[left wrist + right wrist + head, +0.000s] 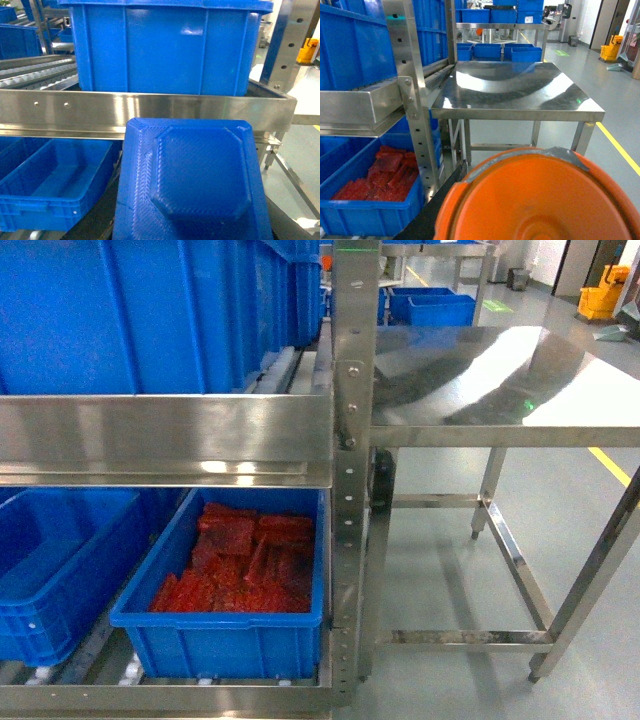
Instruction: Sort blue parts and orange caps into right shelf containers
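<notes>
A steel shelf rack (pixel 345 440) fills the left of the head view, with a bare, shiny tabletop (pixel 500 380) standing just beside it on the right. On the upper shelf sits a large deep blue tote (pixel 150 310). On the lower shelf, a smaller blue bin (pixel 225 640) holds a heap of red-orange pieces (pixel 245 560); whether these are the caps is too blurred to tell. To its left stands another blue bin (pixel 50 580).

The grippers show only in part in the wrist views, so I cannot tell whether they are spread or pressed together. The left wrist view is blocked at the bottom by a flat blue part (pixel 195 180) with an eight-sided raised panel, right under the camera and in front of the shelf rail (pixel 145 110). The right wrist view is likewise filled at the bottom by a round orange lid-like piece (pixel 540 200), with the tabletop beyond it.
</notes>
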